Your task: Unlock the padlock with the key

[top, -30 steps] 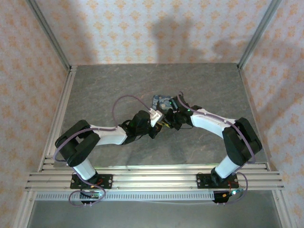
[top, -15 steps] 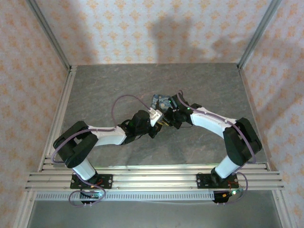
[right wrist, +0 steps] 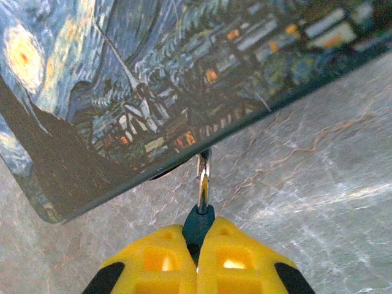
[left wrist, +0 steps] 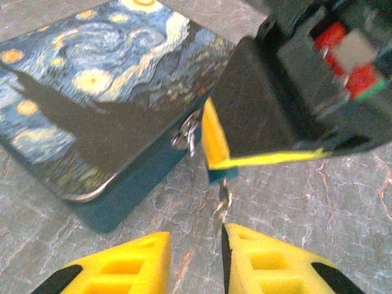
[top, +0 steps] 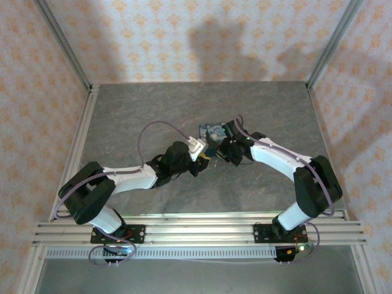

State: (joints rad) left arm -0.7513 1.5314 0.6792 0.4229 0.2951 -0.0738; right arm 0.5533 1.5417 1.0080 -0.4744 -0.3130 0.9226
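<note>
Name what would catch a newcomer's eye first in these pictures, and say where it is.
The Starry Night tin, at the scene's centre, stands out first. At its front clasp the right gripper is shut on the blue padlock. The key pokes out just ahead of the open left gripper.

The tiny blue padlock (right wrist: 199, 222) stands upright at lower centre of the right wrist view, its thin metal shackle (right wrist: 203, 176) pointing up. In the left wrist view the small silvery key (left wrist: 222, 201) hangs, blurred, just below the padlock's body.

The left end effector (left wrist: 196, 237) gapes, right end effector (right wrist: 197, 236) pinched.
</note>
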